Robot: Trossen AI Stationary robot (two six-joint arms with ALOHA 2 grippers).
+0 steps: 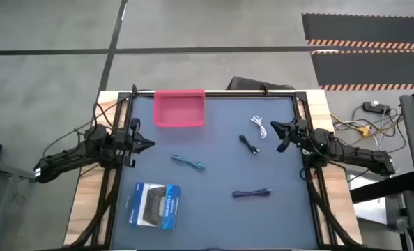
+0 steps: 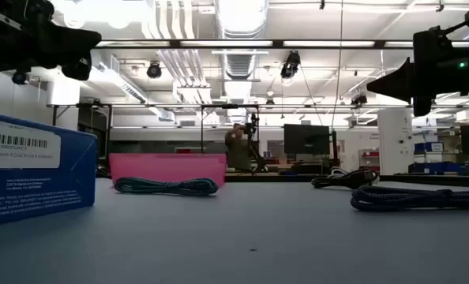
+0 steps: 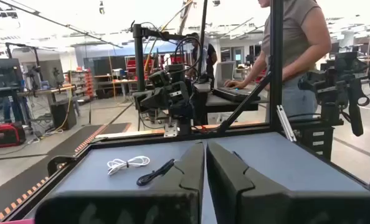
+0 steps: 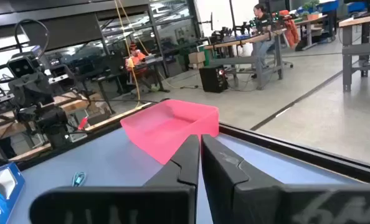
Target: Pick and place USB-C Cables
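Note:
Four small bundled cables lie on the blue-grey mat: white (image 1: 259, 126), black (image 1: 249, 145), teal (image 1: 189, 162) and dark purple (image 1: 252, 193). A pink tray (image 1: 179, 109) sits at the mat's far edge. My left gripper (image 1: 150, 145) hovers shut above the mat's left side, pointing right, well left of the teal cable. My right gripper (image 1: 275, 128) hovers shut at the right side, just right of the white and black cables. The left wrist view shows the white cable (image 3: 128, 164) and the black cable (image 3: 155, 172) beyond its gripper (image 3: 205, 168). The right wrist view shows the tray (image 4: 169, 127) past its gripper (image 4: 200, 155).
A blue-and-white boxed game controller (image 1: 155, 204) lies at the mat's near left. Bare mat lies between the cables and below the tray. A black frame rims the table. A person stands at a desk beyond the right side (image 3: 297, 50).

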